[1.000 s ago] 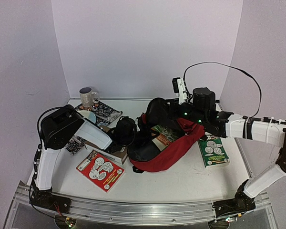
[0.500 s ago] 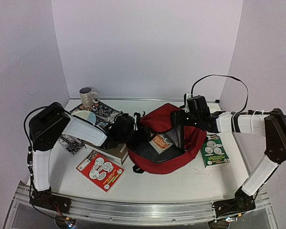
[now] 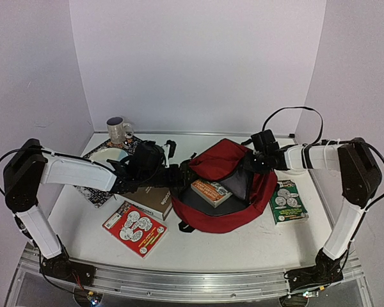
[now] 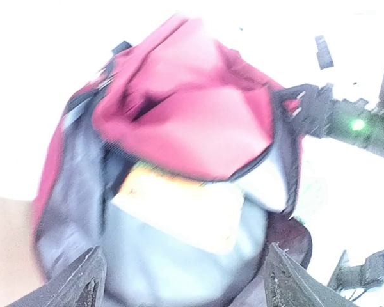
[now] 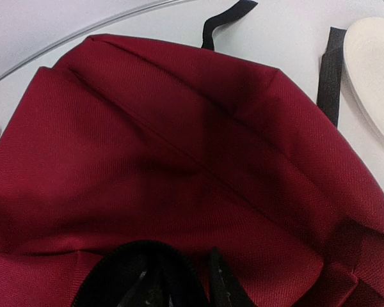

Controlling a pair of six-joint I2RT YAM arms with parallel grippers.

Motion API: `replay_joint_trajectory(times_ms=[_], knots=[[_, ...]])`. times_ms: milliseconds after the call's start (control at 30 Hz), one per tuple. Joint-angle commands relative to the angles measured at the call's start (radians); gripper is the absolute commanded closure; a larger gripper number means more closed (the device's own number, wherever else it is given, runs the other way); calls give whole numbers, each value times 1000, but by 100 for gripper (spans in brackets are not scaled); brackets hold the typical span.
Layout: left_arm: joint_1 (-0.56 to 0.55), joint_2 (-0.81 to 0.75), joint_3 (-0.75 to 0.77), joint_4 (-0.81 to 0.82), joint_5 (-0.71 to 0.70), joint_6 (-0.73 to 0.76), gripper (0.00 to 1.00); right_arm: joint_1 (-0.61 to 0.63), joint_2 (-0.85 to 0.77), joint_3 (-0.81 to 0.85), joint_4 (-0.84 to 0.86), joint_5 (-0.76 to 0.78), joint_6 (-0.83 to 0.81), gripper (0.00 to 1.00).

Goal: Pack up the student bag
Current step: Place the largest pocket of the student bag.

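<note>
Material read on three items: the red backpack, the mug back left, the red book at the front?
Student bag: woven, synthetic-looking fabric with a matte finish; the right wrist view shows a fine weave and soft folds. Mug: probably glazed ceramic, pale with a dark rim; too small to confirm. Red book: printed paper or card cover that lies flat and looks stiff; sheen unclear.

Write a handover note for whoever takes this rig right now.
Left tool: open, facing the student bag's mouth.
Right tool: at the bag's right rim; open or shut, can't tell.
Bag: lying unzipped between the arms.
Done: orange book is inside.
Left: red book, brown book and green book lie outside; probably pack those next.
</note>
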Motion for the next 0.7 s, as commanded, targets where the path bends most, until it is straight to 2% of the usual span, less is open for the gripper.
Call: replay_joint_trajectory(times_ms=[0, 100, 267, 433, 533, 667], knots=[[59, -120, -79, -107, -53, 24, 12, -57, 5, 89, -90, 33, -10, 69], [124, -170, -127, -138, -38, 12, 12, -83, 6, 125, -138, 34, -13, 68], [218, -235, -191, -163, -21, 4, 11, -117, 21, 163, -197, 5, -35, 58], [290, -253, -229, -168, 33, -16, 10, -120, 25, 189, -282, -124, -94, 47], [337, -264, -252, -199, 47, -30, 10, -117, -34, 161, -287, -240, -138, 28], [380, -280, -280, -218, 47, -42, 9, -92, -126, 135, -317, -282, -189, 4]])
